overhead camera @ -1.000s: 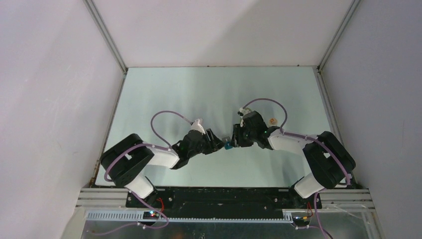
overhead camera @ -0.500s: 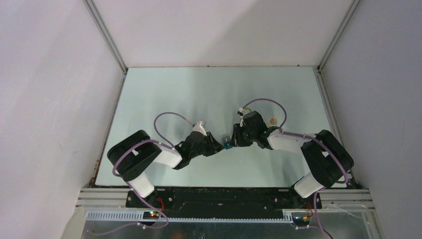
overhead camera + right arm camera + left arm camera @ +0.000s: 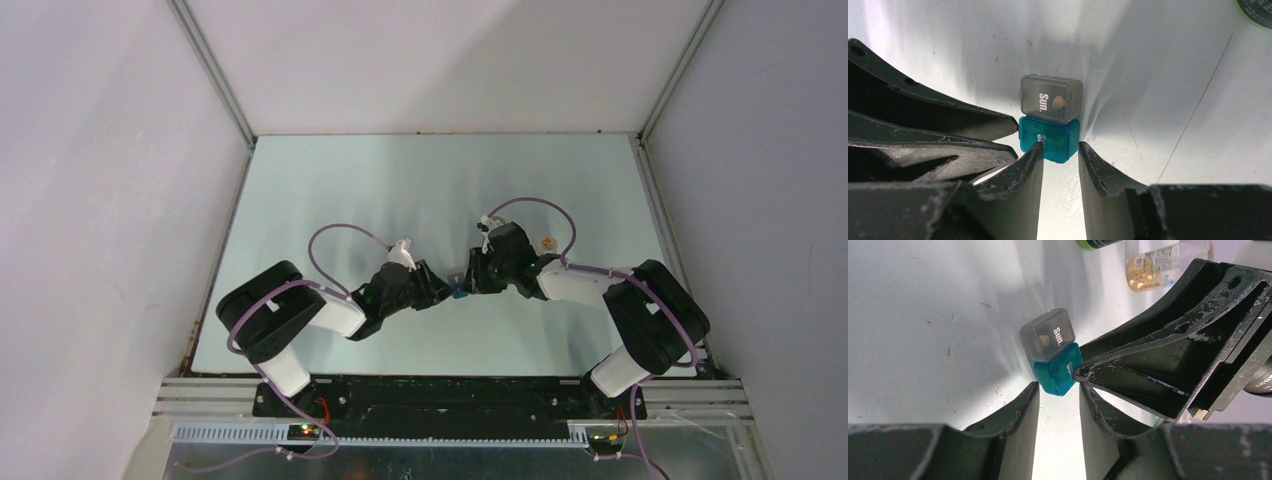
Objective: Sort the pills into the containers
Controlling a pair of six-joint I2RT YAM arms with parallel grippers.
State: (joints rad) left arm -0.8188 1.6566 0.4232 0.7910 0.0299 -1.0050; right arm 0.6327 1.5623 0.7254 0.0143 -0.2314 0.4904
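At table centre, left gripper [image 3: 1058, 387] and right gripper [image 3: 1060, 146], jaws of each narrowly parted and clamping nothing, meet at the teal-and-grey pill box [image 3: 1050, 117]; one pill [image 3: 1059, 102] lies inside it, while the pale bottle [image 3: 1153, 265] and green-topped bottle [image 3: 1255, 7] stand apart, so sorting appears far from done. Since a second earlier the left arm has edged nearer

**Pill box** [image 3: 1050, 117]: one part smoke-grey and translucent, lettered "Sun." in white. The other part is teal and translucent, its white lettering partly covered.

**Pill** [image 3: 1059, 102]: tan, seen through the grey.

**Table** [image 3: 400, 180]: pale mint-white, flecked with small brown specks and marked by one thin brown line.

**Dark bottle** [image 3: 1255, 9]: charcoal top face, lime-green rim.

**Pale bottle** [image 3: 1153, 262]: amber-yellow at one end, white label with fine dark print.

**Left gripper** [image 3: 1058, 390] and **right gripper** [image 3: 1060, 147]: black, scuffed grey-white along the edges.

**Cables** [image 3: 340, 235]: purple.
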